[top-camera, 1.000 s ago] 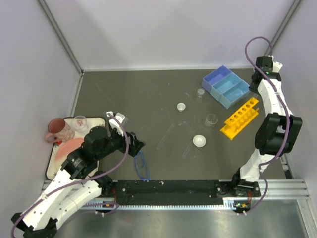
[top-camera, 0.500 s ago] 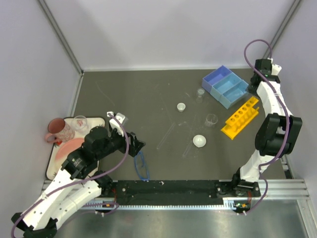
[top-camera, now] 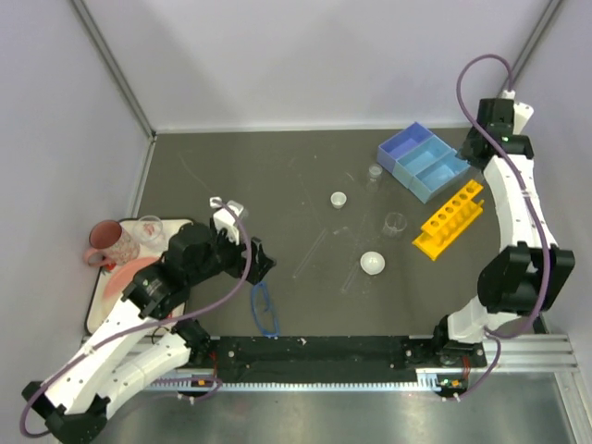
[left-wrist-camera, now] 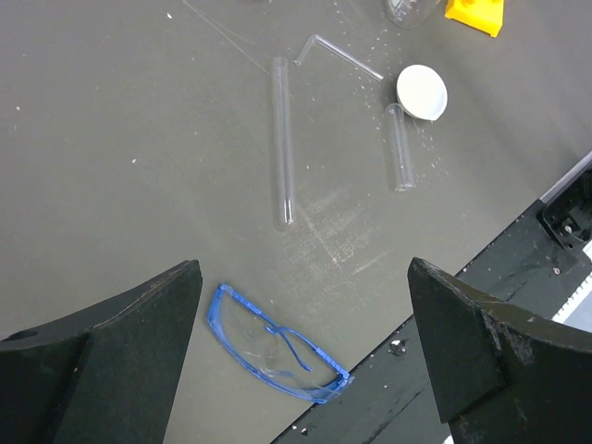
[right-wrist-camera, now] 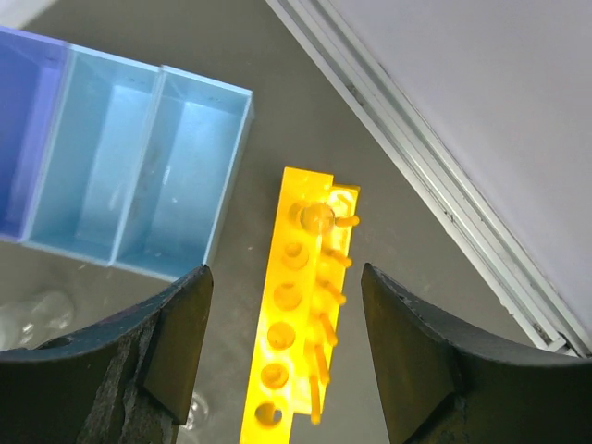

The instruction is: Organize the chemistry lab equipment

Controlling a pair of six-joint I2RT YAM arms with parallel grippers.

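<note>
Your left gripper (left-wrist-camera: 302, 296) hangs spread wide above the goggles (left-wrist-camera: 277, 347); your right gripper (right-wrist-camera: 285, 287), parted and empty, sits over the yellow rack (right-wrist-camera: 298, 310).

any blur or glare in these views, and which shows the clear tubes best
Left wrist: sharp, thin tubes clearest. Top external: even light, no glare, those tubes faint on the dark table. Right wrist: yellow rack soft, own fingers crisp.
</note>
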